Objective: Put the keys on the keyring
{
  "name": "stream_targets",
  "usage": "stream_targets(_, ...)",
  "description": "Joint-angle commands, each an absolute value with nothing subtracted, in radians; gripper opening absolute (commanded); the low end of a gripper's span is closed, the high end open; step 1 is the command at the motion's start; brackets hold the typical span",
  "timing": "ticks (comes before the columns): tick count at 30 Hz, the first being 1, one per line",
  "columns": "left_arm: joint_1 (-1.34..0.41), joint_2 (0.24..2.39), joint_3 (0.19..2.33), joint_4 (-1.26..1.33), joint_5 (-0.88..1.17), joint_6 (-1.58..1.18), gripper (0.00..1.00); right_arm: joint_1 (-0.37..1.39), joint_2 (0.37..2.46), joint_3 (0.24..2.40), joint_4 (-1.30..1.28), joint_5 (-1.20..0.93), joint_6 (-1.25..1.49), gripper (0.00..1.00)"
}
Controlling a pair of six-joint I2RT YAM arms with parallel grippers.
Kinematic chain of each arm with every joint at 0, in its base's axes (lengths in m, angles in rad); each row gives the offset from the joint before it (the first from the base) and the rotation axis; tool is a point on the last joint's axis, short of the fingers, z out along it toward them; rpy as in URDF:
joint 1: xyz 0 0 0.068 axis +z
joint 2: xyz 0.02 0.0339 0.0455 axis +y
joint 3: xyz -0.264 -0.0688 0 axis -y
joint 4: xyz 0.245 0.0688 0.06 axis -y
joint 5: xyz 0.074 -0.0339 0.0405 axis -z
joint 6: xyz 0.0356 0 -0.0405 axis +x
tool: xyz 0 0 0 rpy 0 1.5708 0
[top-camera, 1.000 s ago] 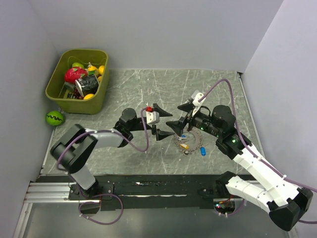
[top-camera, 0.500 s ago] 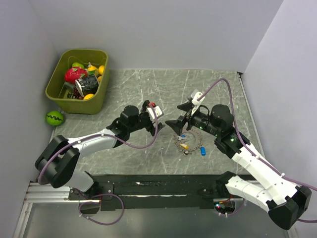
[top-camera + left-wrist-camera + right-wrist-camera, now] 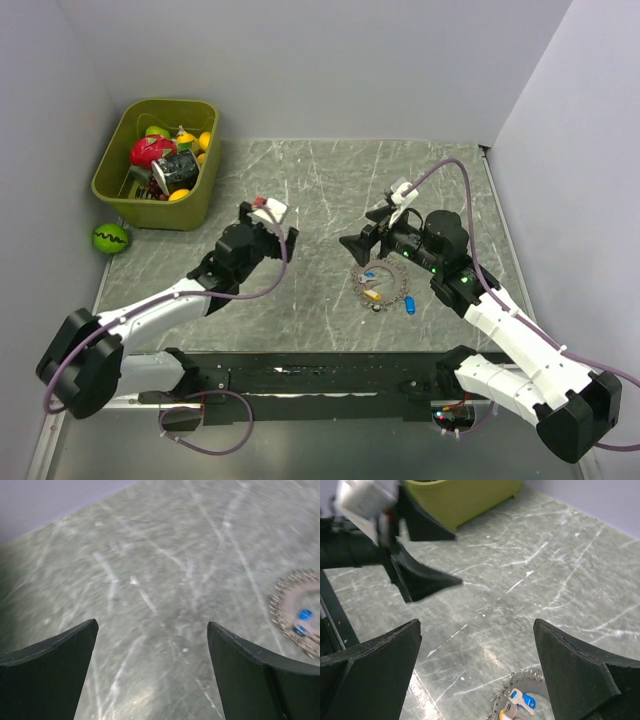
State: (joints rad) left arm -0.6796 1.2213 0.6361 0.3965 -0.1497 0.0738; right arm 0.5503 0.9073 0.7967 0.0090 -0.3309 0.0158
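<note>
The keyring (image 3: 381,285) lies flat on the marble table, a beaded loop. A blue-tagged key (image 3: 370,274) and a yellow-tagged key (image 3: 372,295) lie inside it. Another blue piece (image 3: 410,306) lies just outside its right side. My right gripper (image 3: 362,230) is open and empty, hovering high above the table. Its wrist view shows the ring (image 3: 532,676), the blue-tagged key (image 3: 522,699) and the yellow-tagged key (image 3: 506,714) below the gripper (image 3: 477,624). My left gripper (image 3: 268,228) is open and empty, well left of the ring. Its own view (image 3: 152,625) has the ring (image 3: 285,592) at the right edge.
A green bin (image 3: 115,185) full of toy fruit stands at the back left, also in the right wrist view (image 3: 465,500). A green striped ball (image 3: 110,238) lies beside it near the left wall. Grey walls close in the table on three sides.
My left arm has pulled back to the left, away from the keyring and the right gripper. The right gripper has stayed almost in place. The keys and ring have not moved.
</note>
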Motion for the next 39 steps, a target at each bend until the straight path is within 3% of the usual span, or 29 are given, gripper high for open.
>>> stream_targets(1, -0.647, 1.138, 0.58, 0.492, -0.385, -0.104, 0.96, 0.526, 0.881, 0.779, 0.063, -0.267, 0.064, 1.0)
stream_targets(9, -0.618, 0.982, 0.454, 0.592, -0.604, -0.227, 0.96, 0.45, 0.831, 0.73, 0.055, -0.177, 0.142, 1.0)
stream_targets(20, -0.54, 0.876, 0.457, 0.378, -0.736, -0.512, 0.96, 0.235, 0.732, 0.621, 0.014, -0.08, 0.323, 1.0)
stream_targets(29, -0.534, 0.997, 0.597, 0.146, -0.796, -0.615, 0.96, -0.046, 0.643, 0.479, 0.049, -0.149, 0.534, 1.0)
stream_targets(39, -0.535, 1.071, 0.64, 0.11, -0.767, -0.6, 0.96, -0.061, 0.669, 0.477, 0.075, -0.134, 0.511, 1.0)
